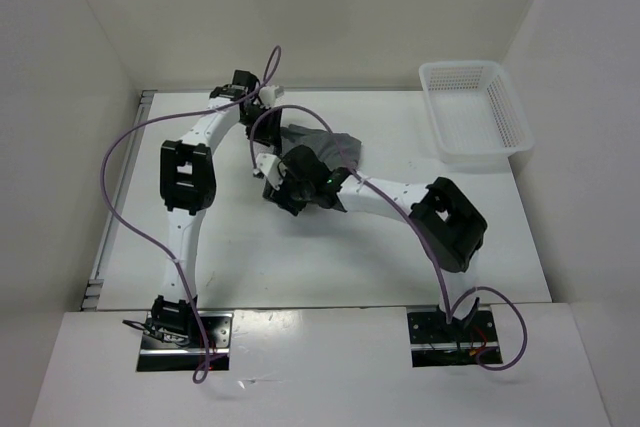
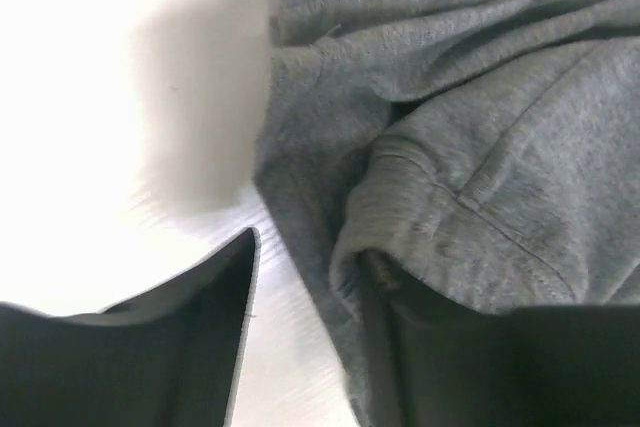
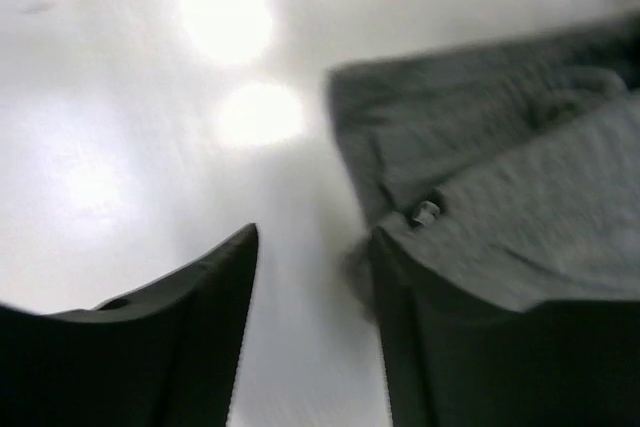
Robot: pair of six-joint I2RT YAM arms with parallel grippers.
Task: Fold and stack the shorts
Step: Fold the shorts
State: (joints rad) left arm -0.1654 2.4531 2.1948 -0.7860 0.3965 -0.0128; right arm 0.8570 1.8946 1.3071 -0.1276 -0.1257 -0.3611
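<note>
Seen from above, the shorts (image 1: 325,142) lie bunched in a dark grey heap on the tabletop (image 1: 300,257). Both arms reach in over the heap's near-left side. Their wrists cover that edge, so neither hand's fingers can be made out from there. The white basket (image 1: 485,152) stands well apart from both hands, at the far right.

The left hand (image 2: 310,252) is released, its two dark fingers spread. The grey cloth lies ahead of it and to its right. A stitched hem (image 2: 450,237) folds down over the tip of the right-side finger and hides it, and a thin flap of cloth reaches into the gap. The left-side finger (image 2: 150,347) hangs over bare tabletop. The cloth runs off the top and right edges of this view, so its full shape is cut off.

The right hand (image 3: 315,237) is also released, with its fingers apart and bare tabletop between them. Its view is smeared by blur and washed by glare ahead of the hand. The shorts lie ahead and to its right, their edge meeting the right-side fingertip. A small pale nub (image 3: 425,212) sits in the cloth just beyond that finger, too blurred to identify.
</note>
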